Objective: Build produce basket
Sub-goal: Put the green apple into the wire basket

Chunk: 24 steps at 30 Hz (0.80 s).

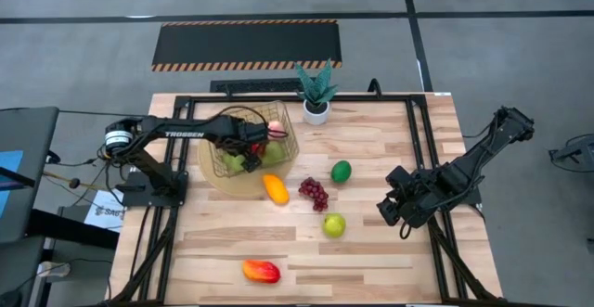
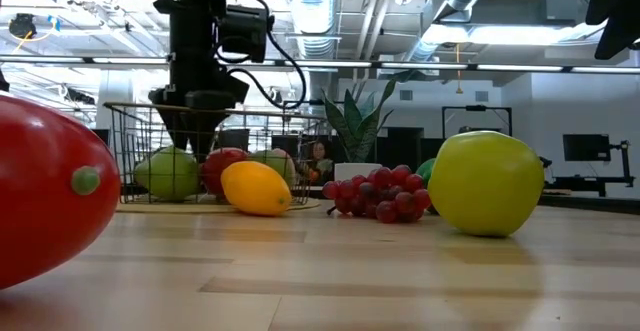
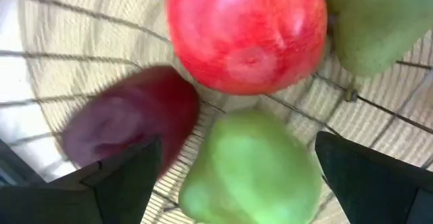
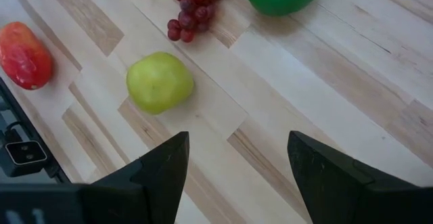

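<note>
Gold wire basket [image 1: 243,149] on a round woven mat [image 1: 223,185] at the back left of the bench [image 1: 390,261], just beside the potted plant [image 1: 316,92]. Left gripper [image 1: 252,145] reaching down inside the basket, fingers [image 3: 122,183] spread wide apart, holding nothing, poised over a green fruit [image 3: 254,166], with a red apple [image 3: 247,31] and a dark red fruit [image 3: 132,116] close to it on the wire floor. Another green fruit [image 3: 379,21] pressed against the apple's far side.

Outside the basket: yellow-orange mango [image 1: 275,188] against the mat's edge, purple grapes [image 1: 314,192] just beside it, green lime [image 1: 342,171] near the grapes, yellow-green apple [image 1: 334,224] in front of the grapes, red-orange mango [image 1: 261,271] well apart near the front edge of the bench.

Right gripper [image 1: 397,211] hovering above the right side of the bench, fingers [image 4: 162,166] open and empty, yellow-green apple, grapes and lime in its camera's sight.
</note>
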{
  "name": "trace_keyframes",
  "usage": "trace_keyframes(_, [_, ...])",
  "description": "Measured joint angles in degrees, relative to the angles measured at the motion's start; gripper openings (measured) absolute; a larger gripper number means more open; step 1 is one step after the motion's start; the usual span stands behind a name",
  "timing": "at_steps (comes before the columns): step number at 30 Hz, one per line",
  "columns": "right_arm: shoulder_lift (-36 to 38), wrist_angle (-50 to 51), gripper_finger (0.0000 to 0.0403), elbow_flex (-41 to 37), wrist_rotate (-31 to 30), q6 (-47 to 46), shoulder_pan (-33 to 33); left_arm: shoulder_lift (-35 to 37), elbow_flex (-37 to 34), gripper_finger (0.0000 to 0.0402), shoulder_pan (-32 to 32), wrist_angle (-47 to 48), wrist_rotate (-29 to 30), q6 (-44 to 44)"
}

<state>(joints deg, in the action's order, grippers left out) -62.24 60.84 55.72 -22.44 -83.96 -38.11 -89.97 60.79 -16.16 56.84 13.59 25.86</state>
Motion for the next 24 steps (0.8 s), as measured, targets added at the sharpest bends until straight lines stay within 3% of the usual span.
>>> trace_keyframes(7, [0.0,0.0,0.0273,0.0,0.0,0.0,0.0,-0.1,4.5,0.0377,0.0,1.6,-2.4,-0.3])
trace_keyframes(16, [0.0,-0.4,0.0273,0.0,0.2,-0.2,0.0,-0.1,17.5,0.0378,0.0,11.0,-3.0,-4.0])
trace_keyframes(20, [0.0,-1.2,0.0273,0.0,1.4,-0.2,-0.1,0.0,23.9,0.0378,1.4,12.2,-8.1,-1.6])
trace_keyframes(24, [0.0,-1.4,0.0273,0.0,3.2,-0.6,-0.2,0.1,27.6,0.0378,5.5,4.0,-13.6,1.7])
